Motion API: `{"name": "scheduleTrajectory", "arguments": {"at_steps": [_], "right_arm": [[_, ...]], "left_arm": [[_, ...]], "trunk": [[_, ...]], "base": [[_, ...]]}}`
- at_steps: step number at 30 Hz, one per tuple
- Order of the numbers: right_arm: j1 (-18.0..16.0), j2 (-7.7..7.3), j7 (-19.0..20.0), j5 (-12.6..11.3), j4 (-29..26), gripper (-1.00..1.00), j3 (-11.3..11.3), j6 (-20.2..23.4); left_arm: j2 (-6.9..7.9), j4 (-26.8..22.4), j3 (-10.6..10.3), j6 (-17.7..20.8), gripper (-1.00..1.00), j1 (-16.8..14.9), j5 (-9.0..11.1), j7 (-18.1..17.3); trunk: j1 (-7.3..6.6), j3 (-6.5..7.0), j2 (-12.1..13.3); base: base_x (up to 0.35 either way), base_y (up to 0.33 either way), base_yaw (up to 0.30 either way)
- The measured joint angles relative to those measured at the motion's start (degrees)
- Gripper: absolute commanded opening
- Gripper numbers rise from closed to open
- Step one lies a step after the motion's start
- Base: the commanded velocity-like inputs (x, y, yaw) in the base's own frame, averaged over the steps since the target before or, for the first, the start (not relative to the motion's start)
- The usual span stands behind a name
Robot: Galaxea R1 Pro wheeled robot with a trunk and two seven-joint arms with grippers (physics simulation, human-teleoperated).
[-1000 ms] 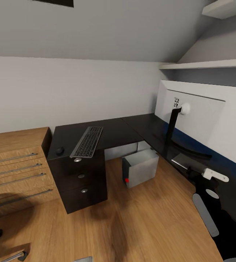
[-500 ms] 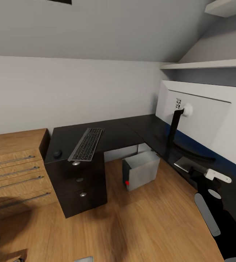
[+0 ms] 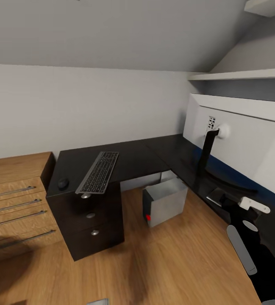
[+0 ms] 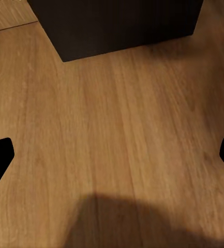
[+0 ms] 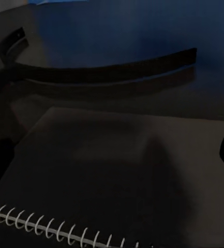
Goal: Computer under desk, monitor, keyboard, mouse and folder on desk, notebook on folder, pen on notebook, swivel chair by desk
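Observation:
The black L-shaped desk [image 3: 137, 159] carries the keyboard [image 3: 98, 172] and, beside it, the small black mouse [image 3: 63, 183] over the drawer unit [image 3: 90, 220]. The grey computer [image 3: 166, 202] stands on the floor under the desk's corner. The monitor [image 3: 243, 146] shows its white back, on a black stem and ring base [image 5: 106, 70]. The notebook [image 3: 215, 196] lies flat on the desk by that base. My right gripper [image 5: 112, 155] hovers open just above the notebook's [image 5: 106, 170] dark cover with its wire binding. My left gripper [image 4: 112, 155] is open over the wood floor.
A light-wood drawer chest [image 3: 14, 199] stands left of the desk. White shelves [image 3: 239, 75] run along the sloped wall above the monitor. A blue surface [image 3: 222, 168] shows behind the monitor base. The drawer unit's foot [image 4: 117, 26] is ahead of the left gripper.
The whole picture has shifted, so the camera moved: the desk and chest slid left and down, and the chair parts at lower left mostly left the view. The right arm sits nearer the notebook.

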Motion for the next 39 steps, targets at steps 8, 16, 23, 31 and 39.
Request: {"name": "scheduleTrajectory", "arguments": {"at_steps": [8,16,23,31,39], "right_arm": [[0.0,0.0,-0.1,0.0,0.8,1.0,-0.6,0.2],[-0.1,0.0,0.1,-0.1,3.7,1.0,-3.6,0.5],[-0.1,0.0,0.0,-0.1,5.7,1.0,-3.9,0.5],[-0.4,0.0,0.0,0.3,6.2,1.0,-3.9,0.5],[-0.5,0.0,0.0,0.4,6.3,1.0,-3.9,0.5]], "left_arm": [[-0.02,0.1,-0.1,0.0,1.0,0.0,-0.1,0.0],[-0.04,0.1,-0.1,0.0,1.0,0.0,0.0,0.0],[-0.04,0.1,-0.1,0.0,1.0,0.0,-0.1,0.0],[-0.1,0.1,-0.2,0.0,1.0,0.0,-0.1,0.0],[-0.12,0.1,-0.2,0.0,1.0,0.0,-0.1,0.0]], "trunk": [[-0.01,0.0,0.0],[0.01,0.0,0.0],[0.01,0.0,0.0],[0.01,0.01,0.0],[0.0,0.01,0.0]], "base": [[0.154,0.0,0.0],[0.047,0.0,0.0],[0.004,0.0,0.0],[0.0,0.0,0.0],[0.0,0.0,0.0]]}}
